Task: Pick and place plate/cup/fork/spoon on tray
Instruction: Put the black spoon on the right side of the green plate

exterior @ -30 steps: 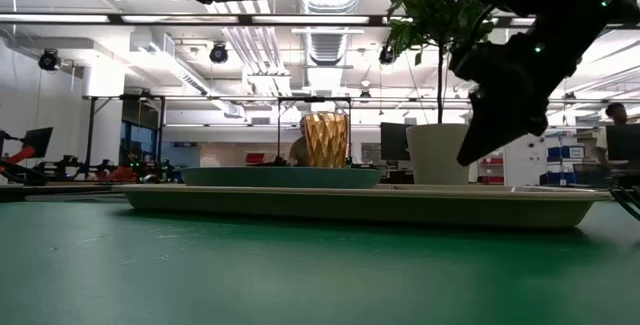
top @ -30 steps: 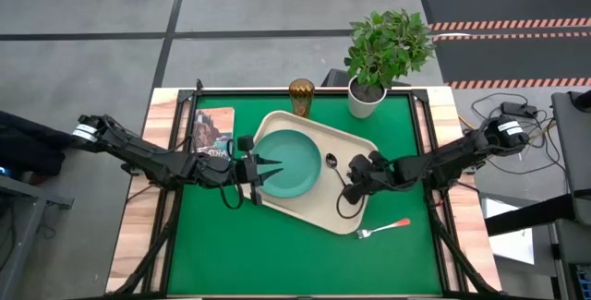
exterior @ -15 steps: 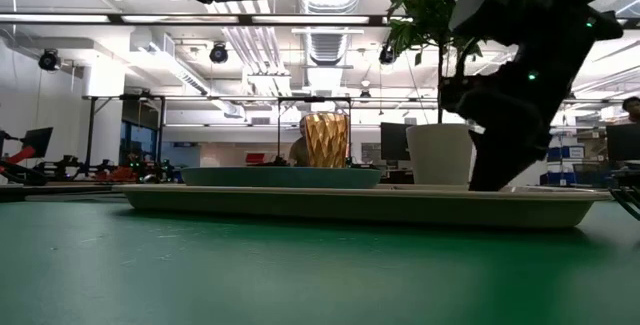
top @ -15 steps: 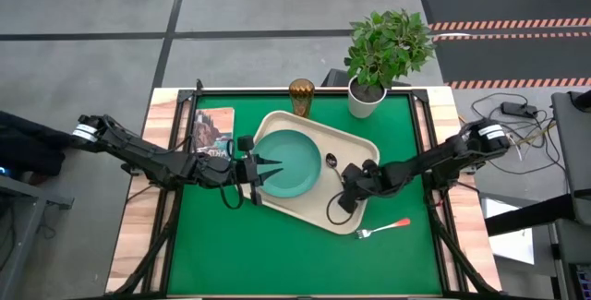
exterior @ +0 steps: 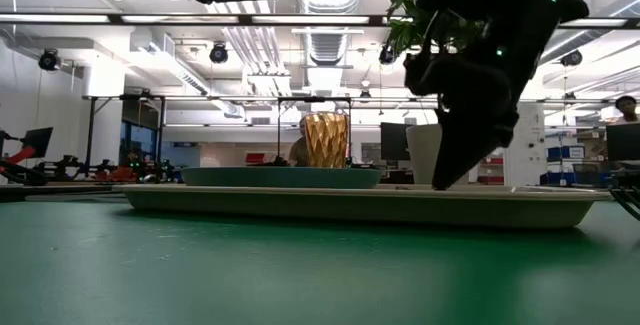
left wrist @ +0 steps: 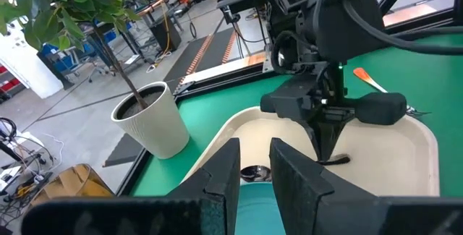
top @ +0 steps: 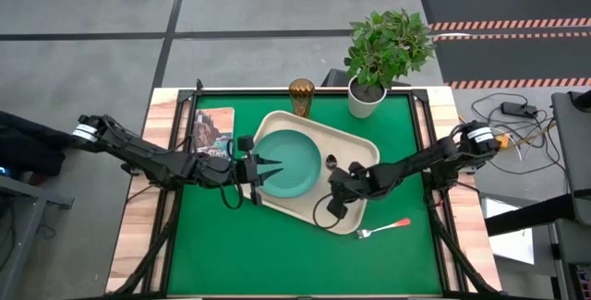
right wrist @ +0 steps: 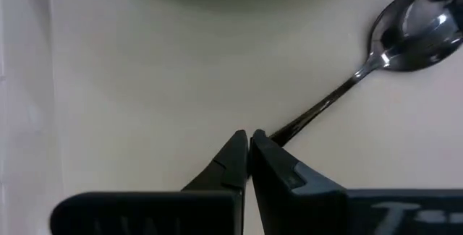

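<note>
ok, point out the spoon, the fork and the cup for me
spoon (right wrist: 416, 25), right wrist view, on the bowl.
fork (top: 395, 223), high view, on the red-pink handle.
cup (top: 301, 96), high view, on the amber body, beyond the tray's far edge.

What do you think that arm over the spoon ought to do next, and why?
Probably lift away. The right gripper is shut and empty at the handle of the spoon, which already lies flat on the tray beside the plate. The fork waits on the table.
</note>
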Motion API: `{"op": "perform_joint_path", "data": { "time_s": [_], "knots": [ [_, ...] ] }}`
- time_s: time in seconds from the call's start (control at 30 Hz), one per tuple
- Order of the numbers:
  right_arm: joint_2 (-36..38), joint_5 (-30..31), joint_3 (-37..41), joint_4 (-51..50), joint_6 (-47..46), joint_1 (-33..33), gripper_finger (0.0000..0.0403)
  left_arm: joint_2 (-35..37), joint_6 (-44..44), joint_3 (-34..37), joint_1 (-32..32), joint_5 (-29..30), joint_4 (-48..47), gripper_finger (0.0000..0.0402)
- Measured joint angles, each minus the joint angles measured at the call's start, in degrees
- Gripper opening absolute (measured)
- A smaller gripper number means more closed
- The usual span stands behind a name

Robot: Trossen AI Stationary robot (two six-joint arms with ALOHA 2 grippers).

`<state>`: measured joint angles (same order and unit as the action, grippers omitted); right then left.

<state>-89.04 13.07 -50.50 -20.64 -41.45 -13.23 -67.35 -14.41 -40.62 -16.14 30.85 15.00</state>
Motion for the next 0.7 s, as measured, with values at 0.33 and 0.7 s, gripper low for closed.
{"op": "perform_joint_path", "data": {
  "time_s": [0.33, 0.7],
  "knots": [
    [0.7, -0.1, 0.6, -6.0, 1.0, -1.1, 0.0009, 0.0, 0.1, 0.0, 0.0, 0.0, 0.0, 0.0059],
    [-4.7, 0.5, 1.5, 6.0, 2.2, -2.5, 0.0009, 0.0, 0.5, 0.0, 0.0, 0.0, 0.0, 0.0059]
  ]
}}
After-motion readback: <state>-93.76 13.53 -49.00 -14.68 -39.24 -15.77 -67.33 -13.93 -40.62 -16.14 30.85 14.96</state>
